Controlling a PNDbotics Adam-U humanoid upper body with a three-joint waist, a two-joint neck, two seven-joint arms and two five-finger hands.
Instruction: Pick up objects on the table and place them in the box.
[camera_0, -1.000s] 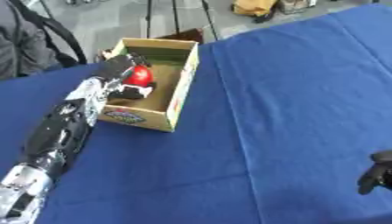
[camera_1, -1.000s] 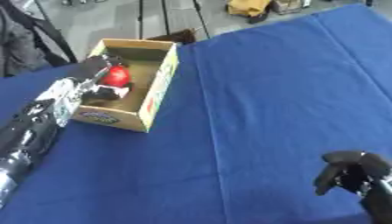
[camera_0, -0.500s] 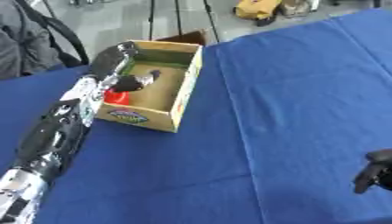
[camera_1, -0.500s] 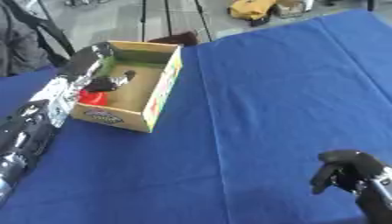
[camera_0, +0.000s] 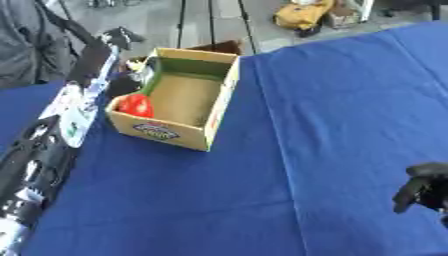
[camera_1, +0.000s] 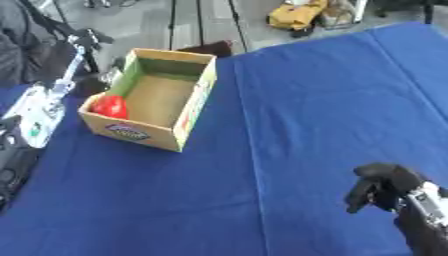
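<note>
Left hand: my left hand (camera_0: 118, 39) is up beyond the box's far left corner, above the table edge; it shows as a dark blur and I cannot tell how its fingers are set
Left arm: my left arm (camera_0: 61, 120) runs along the left side of the box, close beside its wall
Right hand: my right hand (camera_1: 382, 187) hovers well to the right of the box and nearer to me, fingers curled in, nothing in them
Box: the cardboard box (camera_0: 215, 105) stands open on the blue table (camera_0: 332, 100), turned a little askew
Red thing: a round red thing (camera_0: 135, 105) lies inside the box, in its near left corner, against the left wall
Rest of the table: I see nothing loose on the cloth to the right of the box or in front of it
Step in hand: I judge the red thing is delivered and my left hand is clear of the box
Next move: look for anything not yet boxed; if something turns up, reach with the hand on its side, and keep my left arm off the box wall so it does not shove the box
</note>
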